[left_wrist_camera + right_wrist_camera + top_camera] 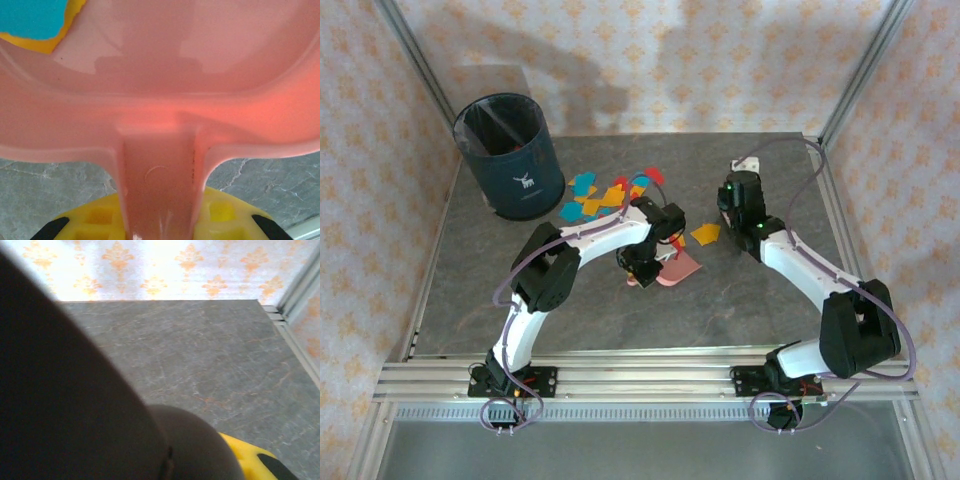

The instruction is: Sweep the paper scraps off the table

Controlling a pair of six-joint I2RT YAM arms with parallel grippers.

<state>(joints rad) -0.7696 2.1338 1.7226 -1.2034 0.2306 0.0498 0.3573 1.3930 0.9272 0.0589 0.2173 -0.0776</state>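
The paper scraps (610,195), red, yellow-orange and teal, lie in a cluster on the table (770,300) behind my left arm. One orange scrap (705,233) lies apart between the arms. My left gripper (642,265) (160,220) is shut on the handle of a pink dustpan (677,268) (160,100), which rests low over the table. A teal scrap (30,17) and a yellow one (45,46) show at the pan's far left. My right gripper (738,190) (170,465) is shut on a dark rounded handle (75,405); a pale end (748,162) pokes out behind it.
A dark blue bin (510,155) lined with a bag stands at the back left corner, close to the scrap cluster. Silver rails edge the table, with a corner post (825,140) at the back right. Grey table surface (200,355) stretches ahead of the right gripper.
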